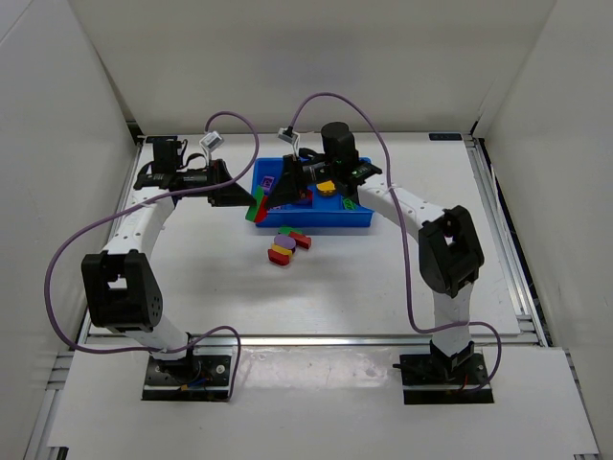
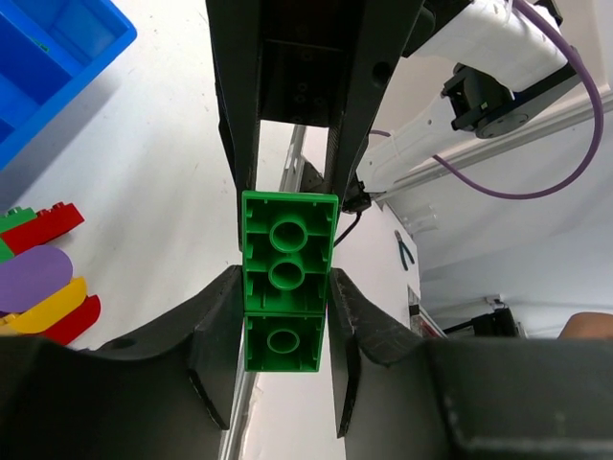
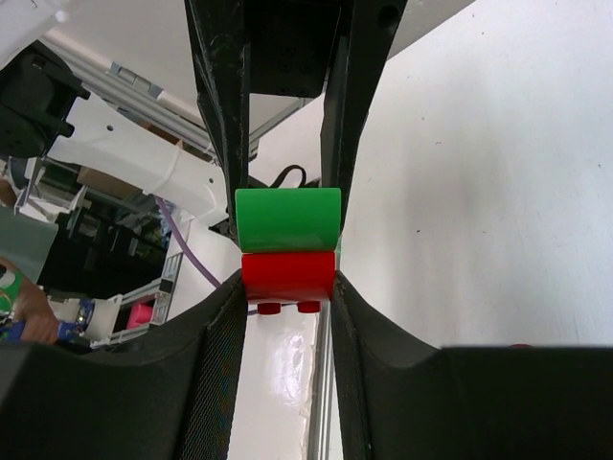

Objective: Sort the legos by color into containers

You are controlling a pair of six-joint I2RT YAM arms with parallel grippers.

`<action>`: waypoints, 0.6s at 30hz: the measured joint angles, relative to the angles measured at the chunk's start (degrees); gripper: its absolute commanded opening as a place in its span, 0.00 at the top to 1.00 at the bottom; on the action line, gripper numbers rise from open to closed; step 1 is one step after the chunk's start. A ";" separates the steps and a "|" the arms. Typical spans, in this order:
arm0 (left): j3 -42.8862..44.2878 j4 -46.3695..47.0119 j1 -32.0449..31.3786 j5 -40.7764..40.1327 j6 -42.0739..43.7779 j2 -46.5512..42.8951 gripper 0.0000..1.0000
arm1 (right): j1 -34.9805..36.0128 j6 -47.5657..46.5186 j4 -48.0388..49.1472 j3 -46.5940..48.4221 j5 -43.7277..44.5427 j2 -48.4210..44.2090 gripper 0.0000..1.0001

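Green lego [image 2: 285, 278] clamped; green-on-red stack [image 3: 287, 240] clamped.

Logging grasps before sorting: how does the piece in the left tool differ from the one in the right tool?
The brick in the left tool is all green; the stack in the right tool is a green piece joined to a red one. The brick shows its hollow underside with round tubes; the stack shows smooth sides, with studs at the red end. Both are clamped firmly.

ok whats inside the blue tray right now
A yellow piece, a purple one and a green one show in the blue tray. The right arm covers its middle, but a red piece still shows there.
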 measured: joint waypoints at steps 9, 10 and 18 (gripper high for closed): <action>0.00 -0.09 0.00 0.00 1.09 0.00 0.80 | -0.07 -0.66 -0.17 -0.09 0.02 -0.02 0.97; 0.00 -0.11 0.00 -0.04 1.22 0.00 0.80 | -0.11 -0.83 -0.24 -0.22 0.02 -0.13 0.97; 0.35 -0.55 0.37 0.20 1.73 0.00 0.81 | -1.62 -3.61 -1.92 -7.02 0.33 -5.27 0.98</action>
